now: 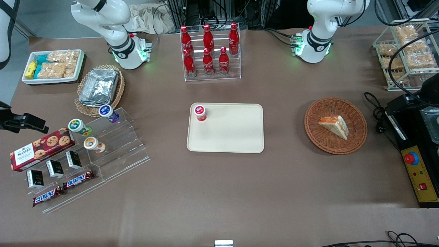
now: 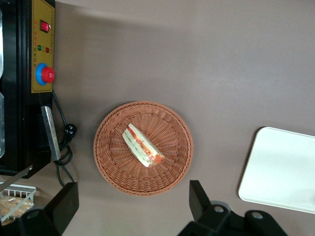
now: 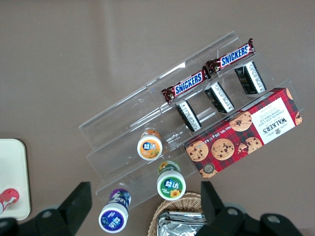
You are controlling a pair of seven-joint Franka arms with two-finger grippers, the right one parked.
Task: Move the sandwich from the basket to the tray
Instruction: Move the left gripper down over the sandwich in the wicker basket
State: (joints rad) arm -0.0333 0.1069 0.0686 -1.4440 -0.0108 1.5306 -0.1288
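The sandwich (image 2: pixel 141 145) lay in the basket (image 2: pixel 110 162), the hand (image 2: pixel 133 204) hung high above with fingers (image 2: pixel 64 201) spread wide and empty, and a shallow grip might let the wedge slip or crush before reaching the tray (image 1: pixel 236 137).

Brown table (image 1: pixel 219 192) under even light, grey floor (image 1: pixel 41 20) alongside.
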